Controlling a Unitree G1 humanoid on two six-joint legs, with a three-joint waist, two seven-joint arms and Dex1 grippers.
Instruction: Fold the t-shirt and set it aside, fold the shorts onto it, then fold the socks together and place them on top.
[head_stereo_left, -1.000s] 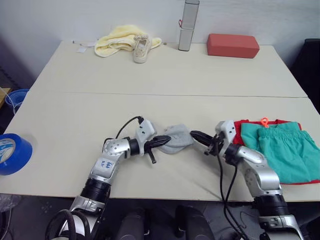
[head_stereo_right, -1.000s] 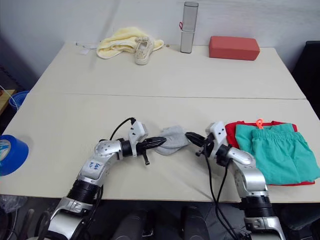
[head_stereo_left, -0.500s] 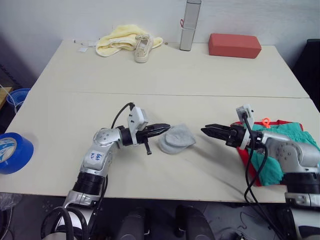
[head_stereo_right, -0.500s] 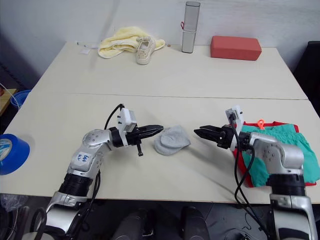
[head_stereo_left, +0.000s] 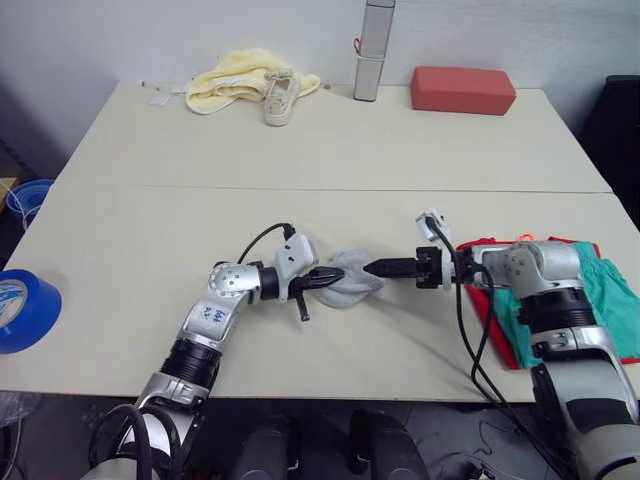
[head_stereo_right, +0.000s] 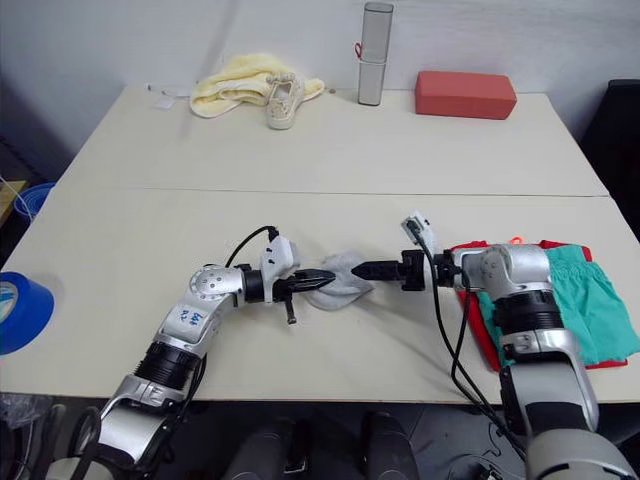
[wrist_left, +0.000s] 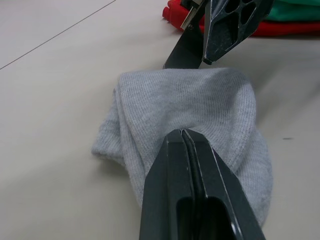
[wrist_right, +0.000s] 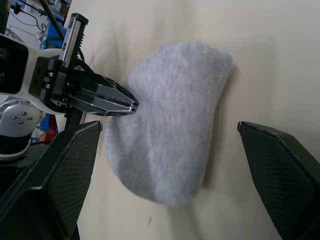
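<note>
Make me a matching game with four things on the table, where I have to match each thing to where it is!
Things:
1. light grey knit socks
2. teal-green fabric shorts
3. off-white sneaker
4. red rectangular block

Places:
A. far edge of the table, against the pale yellow cloth
B. between the two grippers, near the front of the table
C. far edge, to the right of the tall silver cylinder
D. on top of the bright red t-shirt, at the right

Pairs: 1-B, 2-D, 3-A, 4-C
</note>
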